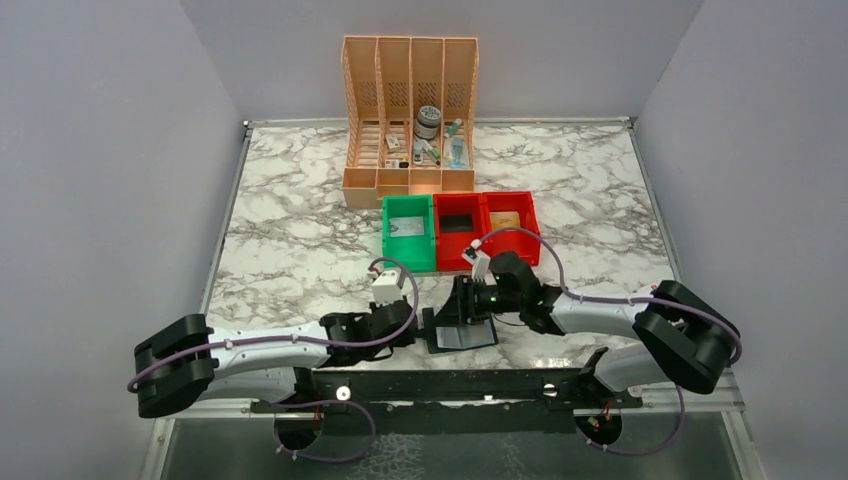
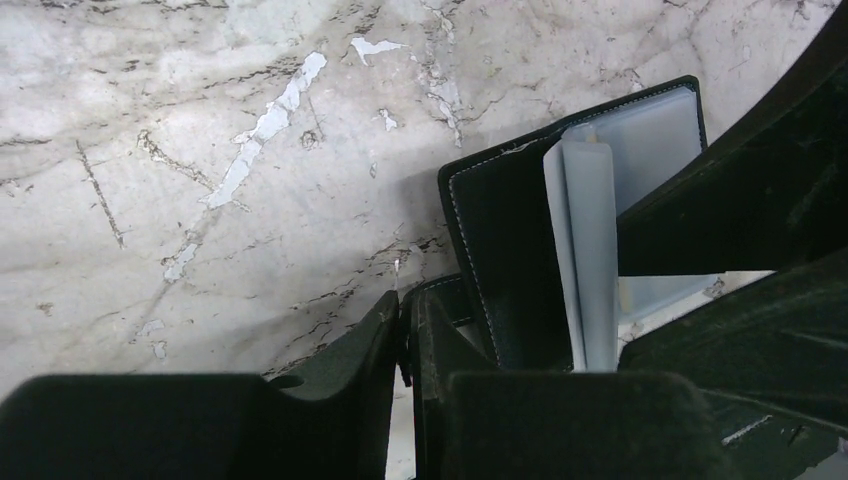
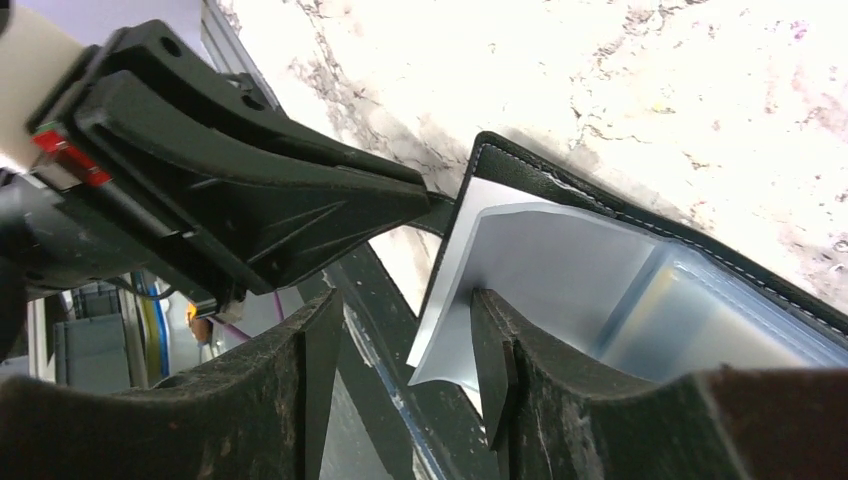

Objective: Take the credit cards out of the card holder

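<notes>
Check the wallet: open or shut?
Open. The wallet is held open between the grippers, and its pale blue lining and clear sleeves show in both wrist views.

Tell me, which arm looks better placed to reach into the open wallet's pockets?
The right, probably. The right gripper stands open with a pale pocket leaf of the card holder between its fingers; the left gripper is pinched shut on the holder's black tab, steadying it.

Plain grey walls (image 1: 100, 150) enclose a white, grey-veined marble table (image 1: 290, 250); light even and soft.
</notes>
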Available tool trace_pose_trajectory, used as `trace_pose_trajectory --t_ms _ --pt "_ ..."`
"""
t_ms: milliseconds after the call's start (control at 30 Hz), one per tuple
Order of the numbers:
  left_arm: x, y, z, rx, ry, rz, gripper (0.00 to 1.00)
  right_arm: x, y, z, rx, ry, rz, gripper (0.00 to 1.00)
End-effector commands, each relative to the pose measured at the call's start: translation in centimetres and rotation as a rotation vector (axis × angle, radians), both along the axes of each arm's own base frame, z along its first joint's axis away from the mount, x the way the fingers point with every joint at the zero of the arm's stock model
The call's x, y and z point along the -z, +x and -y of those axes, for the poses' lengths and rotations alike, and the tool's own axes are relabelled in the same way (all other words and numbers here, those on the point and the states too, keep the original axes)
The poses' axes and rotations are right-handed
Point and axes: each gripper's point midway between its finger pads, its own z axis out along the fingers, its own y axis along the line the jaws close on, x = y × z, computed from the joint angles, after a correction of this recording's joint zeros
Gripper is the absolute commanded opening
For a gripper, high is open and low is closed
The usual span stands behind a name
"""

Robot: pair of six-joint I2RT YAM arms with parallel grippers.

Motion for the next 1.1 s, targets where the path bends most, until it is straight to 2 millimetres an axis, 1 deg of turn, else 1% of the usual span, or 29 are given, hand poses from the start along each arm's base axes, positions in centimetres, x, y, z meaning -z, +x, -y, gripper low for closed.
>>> trace_pose_trajectory --t_ms 0,33,133,200,267,400,500,567,667,700,767,800,867,933,967,1000,1067 --pt "0.2 0.6 -0.5 -0.025 -0.009 0.008 0.16 -1.1 0.1 -0.3 0.004 0.028 0.02 0.55" --pt "0.3 0.7 -0.6 -0.028 0.007 0.001 0.15 -1.6 -0.1 -0.5 -0.021 0.044 0.025 0.6" --pt "0.7 0.8 -1.2 -0.042 0.058 -0.012 0.12 -2.4 -0.3 -0.5 -0.021 0.077 0.036 0.62" --pt "0.8 0.9 -1.0 -0.04 0.055 -0.013 0.11 -2.7 -0.2 -0.2 0.007 0.097 0.045 0.57" --pt "0.8 1.0 -0.5 -0.03 0.037 -0.014 0.1 -2.7 -0.1 -0.1 0.02 0.099 0.042 0.49" --pt "0.9 1.2 -0.3 -0.027 0.049 -0.02 0.08 -2.5 0.3 0.1 0.085 0.092 -0.003 0.37" --pt "0.9 1.3 -0.3 -0.022 0.063 -0.019 0.07 -2.7 0.1 -0.1 0.087 0.135 -0.022 0.3" --pt "0.9 1.4 -0.2 -0.02 0.059 -0.017 0.06 -2.4 0.0 -0.4 0.076 0.13 -0.039 0.24" --pt "0.9 1.3 -0.1 -0.017 0.048 -0.017 0.05 -1.6 0.2 -0.8 0.066 0.129 -0.047 0.21" --pt "0.8 1.3 0.0 -0.017 0.041 -0.015 0.04 -1.7 0.1 -1.1 0.05 0.141 -0.042 0.21" --pt "0.8 1.3 0.0 -0.017 0.036 -0.016 0.04 -2.6 -0.2 -1.8 -0.019 0.171 -0.009 0.22" --pt "0.7 1.3 -0.1 -0.018 0.036 -0.016 0.04 -3.0 -0.2 -1.9 -0.034 0.166 0.001 0.24" --pt "0.5 1.3 -0.2 -0.019 0.034 -0.015 0.04 -3.6 0.3 -1.5 -0.017 0.131 0.038 0.32" --pt "0.4 1.3 -0.4 -0.02 0.032 -0.011 0.04 -3.1 1.5 0.0 0.071 0.012 0.075 0.41" --pt "0.4 1.3 -0.4 -0.02 0.029 -0.009 0.04 -2.6 2.0 1.3 0.12 -0.059 0.09 0.45" --pt "0.3 1.3 -0.5 -0.02 0.023 -0.005 0.04 -1.9 2.0 2.7 0.149 -0.128 0.099 0.49" --pt "0.2 1.2 -0.6 -0.02 0.014 -0.002 0.04 -2.1 2.1 4.4 0.188 -0.178 0.136 0.57"
